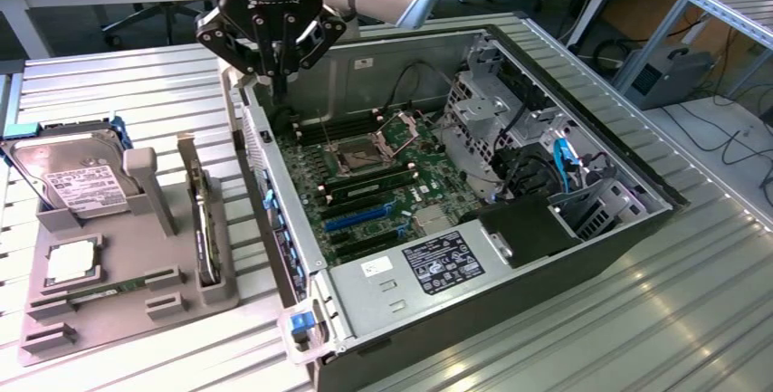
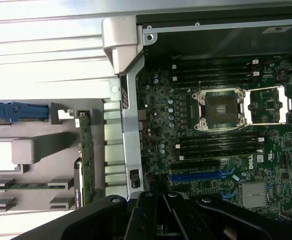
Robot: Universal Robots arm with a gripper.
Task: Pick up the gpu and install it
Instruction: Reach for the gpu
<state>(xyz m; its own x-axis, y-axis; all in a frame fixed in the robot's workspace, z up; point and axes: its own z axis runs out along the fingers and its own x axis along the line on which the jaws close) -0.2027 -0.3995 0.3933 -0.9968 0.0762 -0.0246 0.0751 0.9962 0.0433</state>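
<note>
The gpu (image 1: 203,220) stands on edge in a slot of the grey holder (image 1: 121,320) at the exterior view's left, its silvery bracket end toward the back. In the wrist view the gpu (image 2: 87,155) shows edge-on as a thin green strip in the holder (image 2: 36,150), near its right edge. My gripper (image 1: 278,91) hangs shut with nothing in it above the back-left wall of the open computer case (image 1: 399,320), behind the gpu and well above it. In the wrist view the black gripper (image 2: 158,210) sits over the case wall, between the holder and the motherboard (image 2: 215,150).
The holder also carries a silver hard drive (image 1: 72,179) with blue rails, a square chip (image 1: 72,261) and a green memory stick (image 1: 103,291). Inside the case are the open processor socket (image 1: 360,152), blue slots (image 1: 350,218), drive cages (image 1: 508,129) and cables.
</note>
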